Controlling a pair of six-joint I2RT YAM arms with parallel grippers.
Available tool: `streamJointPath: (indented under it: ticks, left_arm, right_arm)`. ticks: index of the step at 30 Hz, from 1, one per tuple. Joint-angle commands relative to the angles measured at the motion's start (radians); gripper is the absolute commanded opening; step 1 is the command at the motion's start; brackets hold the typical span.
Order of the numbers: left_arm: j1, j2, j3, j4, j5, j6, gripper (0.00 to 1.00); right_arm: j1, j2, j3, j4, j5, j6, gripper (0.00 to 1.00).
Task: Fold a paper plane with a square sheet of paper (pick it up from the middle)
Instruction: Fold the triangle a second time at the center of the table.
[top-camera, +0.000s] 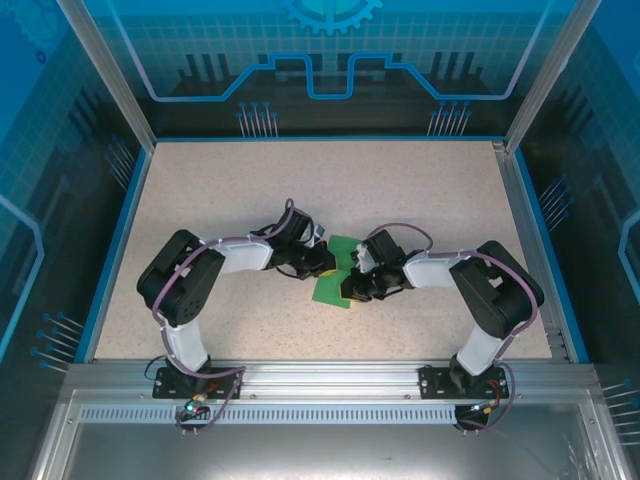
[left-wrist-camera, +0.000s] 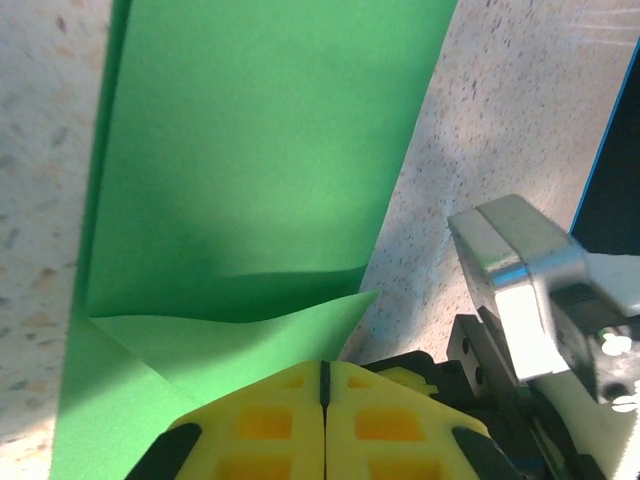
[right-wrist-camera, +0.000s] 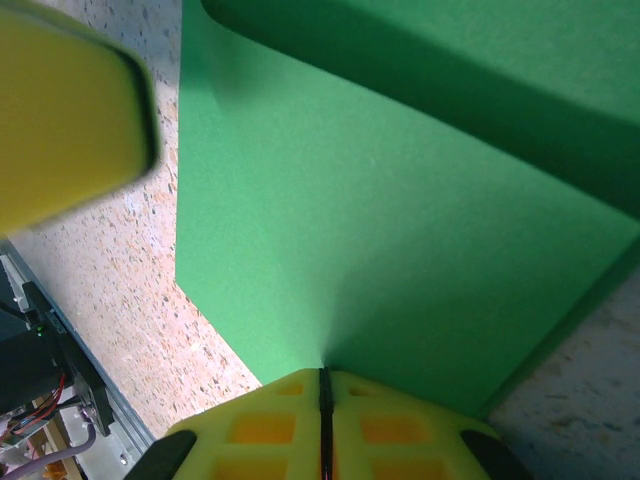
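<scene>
Holding the square sheet of paper (top-camera: 328, 290) pinched in the left gripper (left-wrist-camera: 323, 366) and the right gripper (right-wrist-camera: 323, 373), 2 edge grips, we judge it light, floppy, crease-prone.

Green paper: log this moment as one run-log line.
object: green sheet, partly folded | left hand: shut on sheet | right hand: shut on sheet | stage: folding unfinished

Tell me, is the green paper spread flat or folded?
Partly folded: the green paper shows overlapping layers and a raised flap in both wrist views.
</scene>
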Motion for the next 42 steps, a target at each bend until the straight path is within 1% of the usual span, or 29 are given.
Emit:
streamJointPath:
  ticks: [1, 3, 7, 9, 13, 17, 23, 30, 42]
  left_arm:
    - [-0.017, 0.041, 0.024, -0.01, 0.028, 0.002, 0.04]
    - [-0.019, 0.052, 0.018, -0.001, 0.031, -0.004, 0.02]
    - [-0.019, 0.057, -0.006, 0.025, 0.032, -0.015, 0.01]
    - [-0.018, 0.059, -0.015, 0.029, 0.027, -0.011, 0.02]
    - [-0.015, 0.069, -0.022, 0.014, -0.019, 0.001, 0.02]
    - [0.003, 0.088, -0.047, 0.068, -0.019, -0.011, 0.02]
    - [0.02, 0.112, -0.052, 0.095, -0.026, 0.012, 0.03]
    - [0.042, 0.104, -0.044, 0.068, -0.033, 0.025, 0.03]
    - [0.1, 0.119, 0.01, 0.009, -0.051, 0.061, 0.04]
  right_arm:
    - [0.0, 0.032, -0.011, -0.085, 0.052, -0.02, 0.09]
    - [-0.001, 0.033, -0.011, -0.088, 0.054, -0.021, 0.09]
    - [-0.001, 0.04, -0.009, -0.092, 0.058, -0.023, 0.09]
    - [-0.001, 0.045, -0.007, -0.093, 0.054, -0.024, 0.09]
    - [-0.002, 0.046, -0.009, -0.096, 0.054, -0.025, 0.09]
    - [-0.001, 0.049, -0.004, -0.114, 0.061, -0.038, 0.07]
    - [-0.002, 0.048, 0.001, -0.135, 0.073, -0.047, 0.06]
    - [0.0, 0.049, 0.003, -0.152, 0.08, -0.061, 0.03]
    - [-0.002, 0.053, -0.005, -0.153, 0.076, -0.073, 0.03]
